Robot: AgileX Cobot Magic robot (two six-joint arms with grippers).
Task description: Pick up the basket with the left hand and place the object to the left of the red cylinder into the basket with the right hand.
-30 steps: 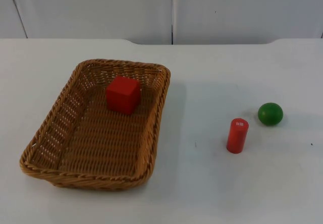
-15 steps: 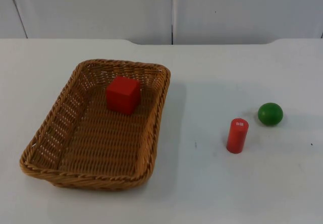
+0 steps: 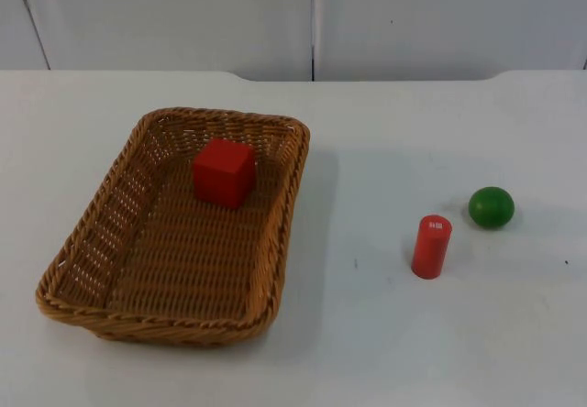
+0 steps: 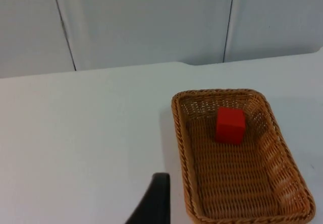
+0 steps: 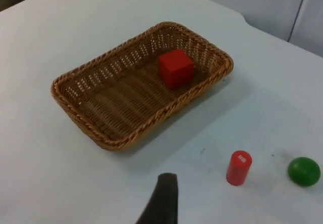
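A: Report object positions.
B: The rectangular woven wicker basket point(image 3: 174, 233) rests on the white worktop point(image 3: 385, 334) toward its left edge. A red cube point(image 3: 224, 171) lies inside, near the basket's far wall. The red cylinder point(image 3: 431, 247) stands upright toward the right edge, a green ball point(image 3: 492, 206) just beyond it.
A: Gripper state?
B: The left gripper point(image 4: 154, 204) and the right gripper point(image 5: 161, 201) hang above the worktop; finger position cannot be determined.
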